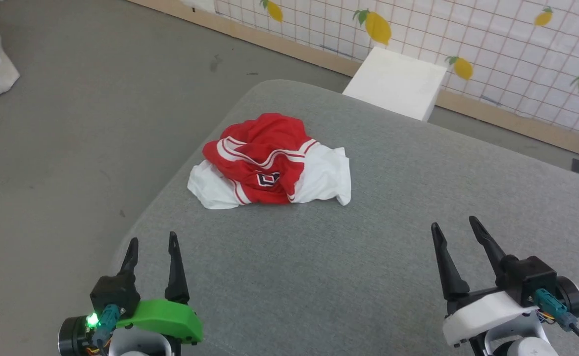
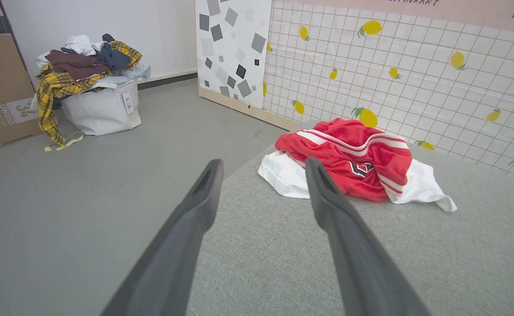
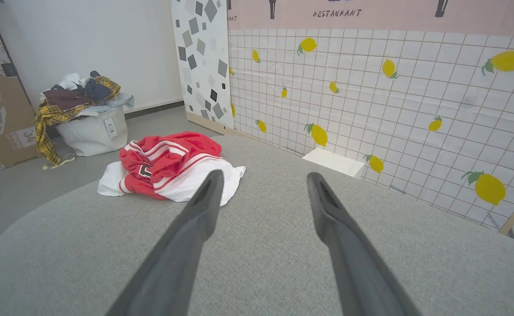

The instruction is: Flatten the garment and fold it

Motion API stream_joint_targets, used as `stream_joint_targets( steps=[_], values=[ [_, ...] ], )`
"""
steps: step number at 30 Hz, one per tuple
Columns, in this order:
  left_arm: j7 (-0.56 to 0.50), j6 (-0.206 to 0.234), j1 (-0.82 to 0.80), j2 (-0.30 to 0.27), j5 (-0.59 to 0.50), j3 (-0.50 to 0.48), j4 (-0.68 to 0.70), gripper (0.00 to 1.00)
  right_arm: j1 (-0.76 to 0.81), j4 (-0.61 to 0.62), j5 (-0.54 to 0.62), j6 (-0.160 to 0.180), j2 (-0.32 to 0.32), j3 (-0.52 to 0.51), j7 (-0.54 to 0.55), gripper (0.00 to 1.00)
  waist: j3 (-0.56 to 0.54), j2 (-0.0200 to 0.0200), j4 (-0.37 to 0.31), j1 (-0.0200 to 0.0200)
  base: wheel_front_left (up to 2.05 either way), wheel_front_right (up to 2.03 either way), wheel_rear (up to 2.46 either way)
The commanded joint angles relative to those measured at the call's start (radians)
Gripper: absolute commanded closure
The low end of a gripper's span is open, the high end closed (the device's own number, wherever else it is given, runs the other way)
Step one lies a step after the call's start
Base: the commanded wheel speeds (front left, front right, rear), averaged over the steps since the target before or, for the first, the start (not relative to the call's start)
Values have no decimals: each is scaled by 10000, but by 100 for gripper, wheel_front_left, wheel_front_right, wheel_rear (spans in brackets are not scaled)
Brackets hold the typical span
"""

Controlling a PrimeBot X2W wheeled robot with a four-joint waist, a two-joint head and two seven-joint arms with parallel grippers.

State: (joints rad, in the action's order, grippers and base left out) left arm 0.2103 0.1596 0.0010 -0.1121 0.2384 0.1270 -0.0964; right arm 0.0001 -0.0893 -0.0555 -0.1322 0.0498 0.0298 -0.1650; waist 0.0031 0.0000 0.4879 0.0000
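We find the garment [image 1: 269, 158] in a crumpled heap on the far left part of the grey counter [image 1: 329, 277]. Its red body is bunched on top and white sleeves spill out on either side. Our left claw [image 1: 153, 237] and right claw [image 1: 454, 221] hover over the near part of the counter, fingers apart and empty, well short of the cloth. We judge the step in hand to be the first reach to spread it. We should send each claw to its own white sleeve, pinch one layer low against the counter, then draw gently apart so the heap opens rather than dragging as a lump toward the left edge.
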Motion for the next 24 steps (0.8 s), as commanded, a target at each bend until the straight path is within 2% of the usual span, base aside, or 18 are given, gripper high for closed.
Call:
stream_joint_targets(
  steps=[1,7,13,18,24],
  values=[
    [106,84,170,-103,155,51,-59,0,-108,-48,-66,13,4,26,-108,0,-10,0,106,0,0,0,0],
    [191,150,178,-228,308,154,-95,0,-121,-125,-116,14,4,97,-211,0,-18,0,274,0,0,0,0],
    [-253,-385,-671,-416,844,383,-215,0,-378,-39,-24,15,4,260,-135,0,525,0,137,0,0,0,0],
    [-1389,-1011,-2844,-635,1466,510,-833,0,-943,221,178,15,4,471,-44,0,1666,0,-406,0,0,0,0],
    [-3783,-1611,-5748,-979,2638,114,-2303,0,-1750,401,343,15,4,838,4,0,3405,0,-1692,0,0,0,0]
  ],
)
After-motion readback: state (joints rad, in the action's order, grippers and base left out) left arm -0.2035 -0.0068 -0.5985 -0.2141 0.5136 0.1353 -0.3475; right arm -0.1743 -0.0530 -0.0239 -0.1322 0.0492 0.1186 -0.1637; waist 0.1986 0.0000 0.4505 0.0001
